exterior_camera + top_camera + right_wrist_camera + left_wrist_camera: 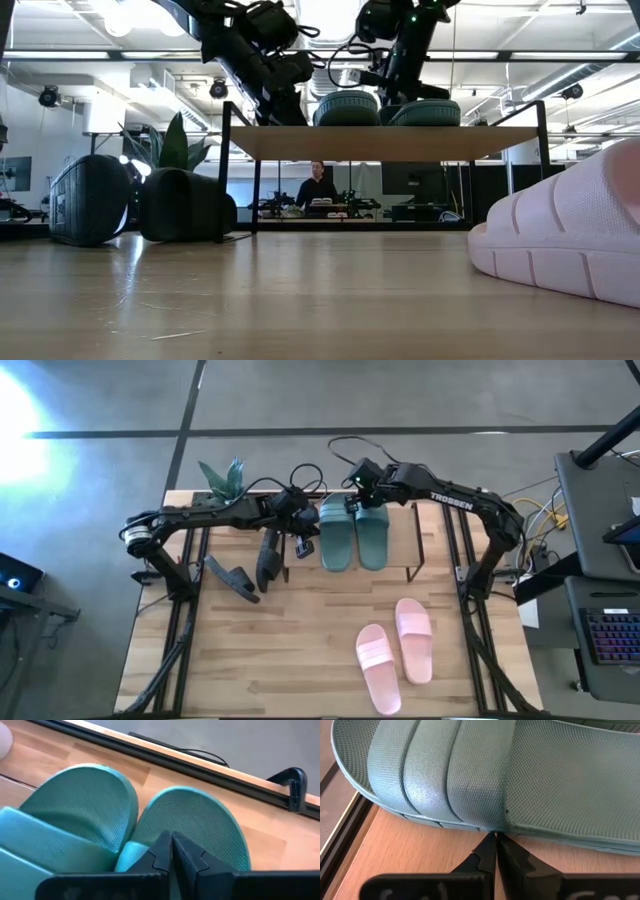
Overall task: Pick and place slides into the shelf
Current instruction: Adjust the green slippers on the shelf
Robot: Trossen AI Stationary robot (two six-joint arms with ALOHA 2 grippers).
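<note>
Two dark green slides [336, 535] [373, 532] lie side by side, soles down, on the top board of the shelf [400, 548], which also shows in the low view [380, 142]. My left gripper [495, 837] is shut at the left slide's outer long side [312, 540]. My right gripper [171, 836] is shut over a green slide's footbed, near the pair's far ends [358, 502]. Two black slides [232, 578] [268, 556] lie on the table left of the shelf. Two pale pink slides [378, 665] [412, 638] lie on the table at the near right. My left gripper's shut fingertips touch the left green slide at its sole edge [487, 826], just under the strap, on the long side facing the table's left. They come slanting down from the left, across the slide. The slide lies flat on the shelf board. My right gripper's shut fingertips point steeply down onto the footbed [200, 827] of a green slide, near its rounded end. Whether they touch it or hover just above, I cannot tell. The slide lies flat on the board beside its mate.
A green plant [222, 478] stands at the table's far left corner. Cables [345, 450] run behind the shelf. A clamp [294, 782] grips the far table edge. Bare tabletop lies between the black and the pink slides [290, 640].
</note>
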